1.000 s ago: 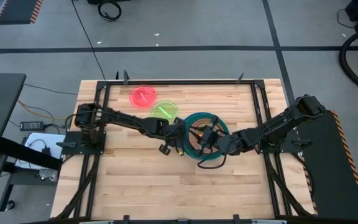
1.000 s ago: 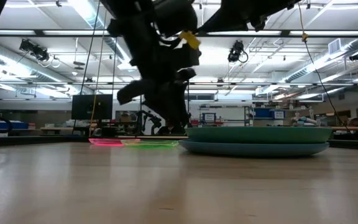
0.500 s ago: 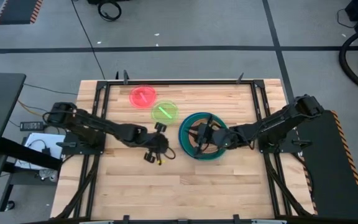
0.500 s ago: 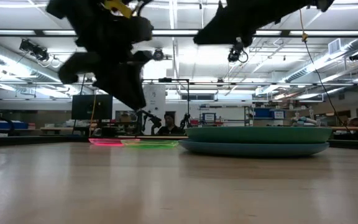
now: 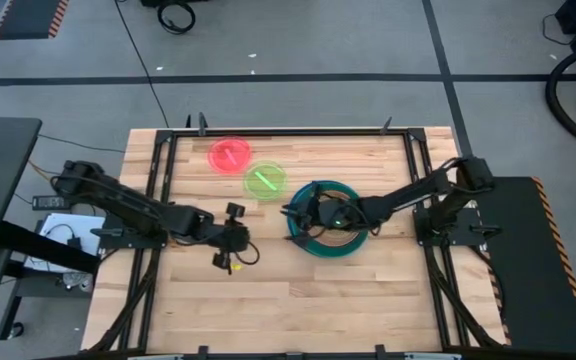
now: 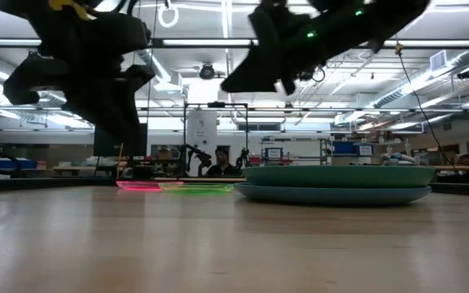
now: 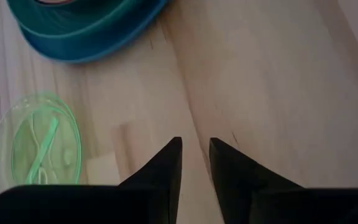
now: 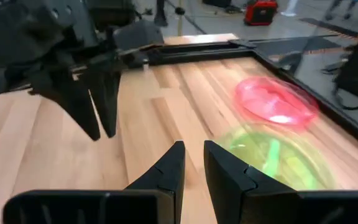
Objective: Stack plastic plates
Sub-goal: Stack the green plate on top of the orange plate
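A stack of plates [image 5: 340,246] lies right of the table's middle, with a teal plate on a large blue one [image 6: 336,192]; my right arm hides what lies inside. A small green plate [image 5: 265,180] and a small pink-red plate [image 5: 231,154] lie flat and apart at the far left. My right gripper [image 5: 294,210] hovers slightly open and empty over the stack's left rim, pointing toward the green plate [image 8: 272,155]. My left gripper [image 5: 232,250] is part open and empty above bare wood, left of the stack [image 7: 86,25].
A black metal frame [image 5: 288,131] runs along the table's edges. Bare wood lies across the near half of the table [image 5: 298,310]. My left gripper also shows in the right wrist view [image 8: 98,124], close to my right one.
My left gripper has drawn away from the stack toward the table's left edge and slightly nearer. My right gripper has gone across the stack toward the table's left, ending over its left rim. The plates have kept still.
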